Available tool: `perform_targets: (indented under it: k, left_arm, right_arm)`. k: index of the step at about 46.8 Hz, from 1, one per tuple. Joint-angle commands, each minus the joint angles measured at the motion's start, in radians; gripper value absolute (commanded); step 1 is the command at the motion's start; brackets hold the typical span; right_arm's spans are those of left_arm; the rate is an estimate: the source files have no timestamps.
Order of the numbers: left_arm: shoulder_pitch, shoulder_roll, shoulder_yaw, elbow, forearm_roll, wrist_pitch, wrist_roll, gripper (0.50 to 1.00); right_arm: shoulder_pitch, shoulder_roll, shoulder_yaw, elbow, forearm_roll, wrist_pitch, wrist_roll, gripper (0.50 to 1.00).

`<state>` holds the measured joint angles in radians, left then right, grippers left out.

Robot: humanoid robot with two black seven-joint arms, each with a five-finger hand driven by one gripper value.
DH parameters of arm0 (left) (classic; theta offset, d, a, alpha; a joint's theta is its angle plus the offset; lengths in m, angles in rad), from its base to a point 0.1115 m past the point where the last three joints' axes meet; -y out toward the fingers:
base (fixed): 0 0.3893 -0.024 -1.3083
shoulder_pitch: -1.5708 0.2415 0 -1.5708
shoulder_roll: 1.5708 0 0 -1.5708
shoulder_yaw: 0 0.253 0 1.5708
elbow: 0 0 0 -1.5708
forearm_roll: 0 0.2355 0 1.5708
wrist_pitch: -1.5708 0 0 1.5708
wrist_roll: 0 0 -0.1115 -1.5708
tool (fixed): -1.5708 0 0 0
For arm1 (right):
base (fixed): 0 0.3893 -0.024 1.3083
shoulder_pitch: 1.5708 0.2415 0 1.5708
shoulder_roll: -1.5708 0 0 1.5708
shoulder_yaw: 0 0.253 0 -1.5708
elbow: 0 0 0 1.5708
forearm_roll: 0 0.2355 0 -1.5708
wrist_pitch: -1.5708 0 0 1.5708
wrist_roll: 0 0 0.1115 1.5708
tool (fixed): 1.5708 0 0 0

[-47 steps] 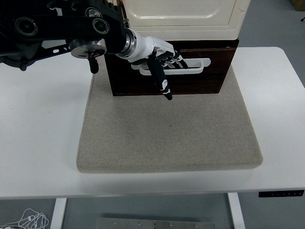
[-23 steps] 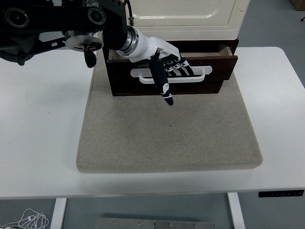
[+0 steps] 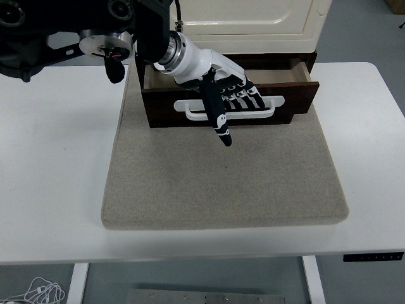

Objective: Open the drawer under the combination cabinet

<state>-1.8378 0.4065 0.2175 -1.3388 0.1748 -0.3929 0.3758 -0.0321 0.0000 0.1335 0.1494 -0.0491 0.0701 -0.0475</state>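
Dark matt wood drawer point(image 3: 288, 95), glossy white plastic handle point(image 3: 272, 107), rough beige cloth mat point(image 3: 221, 183), smooth white table point(image 3: 50, 158)

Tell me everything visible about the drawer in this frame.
The drawer is dark brown, wood-like, with a white bar handle across its front. It sits under the cream cabinet and is pulled partly out, skewed, its right end nearer the camera. A strip of light tan interior shows; no contents are visible. The left hand has four fingers hooked through the handle, thumb pointing down over the front. The unit rests on a grey mat.
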Motion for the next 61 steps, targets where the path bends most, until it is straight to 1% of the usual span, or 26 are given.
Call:
perform_targets:
  k: [1, 13, 24, 27, 33, 39, 46, 51, 58, 61]
  left_arm:
    - [0.0, 0.001, -0.001, -0.003, 0.0, -0.01, 0.0, 1.0]
    - [0.002, 0.005, -0.026, -0.01, -0.003, -0.058, 0.0, 1.0]
    - [0.002, 0.012, -0.043, -0.019, -0.011, -0.089, 0.0, 1.0]
    - [0.002, 0.018, -0.049, -0.026, -0.014, -0.112, 0.0, 1.0]
    - [0.005, 0.037, -0.102, -0.043, -0.015, -0.17, 0.0, 1.0]
    - [0.003, 0.041, -0.13, -0.046, -0.021, -0.211, -0.001, 1.0]
    - [0.012, 0.046, -0.236, -0.048, -0.055, -0.218, -0.015, 1.0]
    - [0.026, 0.051, -0.348, -0.039, -0.095, -0.218, -0.026, 1.0]
    - [0.052, 0.049, -0.562, -0.026, -0.129, -0.218, -0.08, 1.0]
    - [0.052, 0.049, -0.642, -0.017, -0.13, -0.218, -0.11, 1.0]
  right_arm:
    - [0.0, 0.0, 0.0, -0.001, 0.0, 0.0, 0.0, 0.926]
    - [0.0, 0.0, 0.0, 0.001, 0.0, -0.001, 0.0, 0.926]
    - [0.0, 0.0, 0.0, -0.001, 0.0, 0.0, 0.0, 0.926]
    - [0.0, 0.0, 0.0, -0.001, 0.0, 0.0, 0.0, 0.926]
    - [0.0, 0.0, 0.0, -0.001, 0.0, -0.001, 0.0, 0.926]
    - [0.0, 0.0, 0.0, 0.001, 0.0, 0.0, 0.0, 0.926]
    - [0.0, 0.0, 0.0, -0.001, 0.0, 0.0, 0.0, 0.926]
    - [0.0, 0.0, 0.0, -0.001, 0.0, 0.0, 0.0, 0.926]
    - [0.0, 0.0, 0.0, -0.001, 0.0, 0.0, 0.0, 0.926]
    - [0.0, 0.0, 0.0, -0.001, 0.0, 0.0, 0.0, 0.926]
